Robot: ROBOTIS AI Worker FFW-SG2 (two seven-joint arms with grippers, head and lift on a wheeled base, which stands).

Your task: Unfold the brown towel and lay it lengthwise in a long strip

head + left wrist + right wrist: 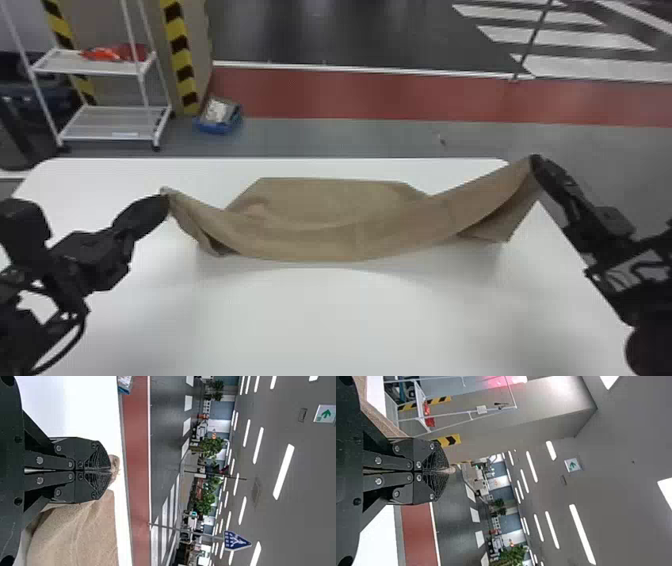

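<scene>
Nearest, at the lower left of the head view, comes my left arm point(90, 255); my right arm point(620, 270) slants in at lower right. My left gripper point(164, 196), left of centre, is clamped on one end of the brown towel point(325, 245), with a scrap of cloth poking past the fingertips. My right gripper point(535, 162), higher and well to the right, pinches the other end. Between the two, the towel sags across the middle, its front edge bowed toward the bottom, above the white table point(325, 320). Beyond, at upper left, a white rack point(100, 138) bears red items point(117, 52); near it, a blue box point(216, 127) sits on the floor. A red floor strip point(375, 95) crosses behind, white stripes point(600, 68) past it. Farther off, my left wrist view catches a green arrow sign point(326, 414) and a blue triangular sign point(236, 540) with white markings.
</scene>
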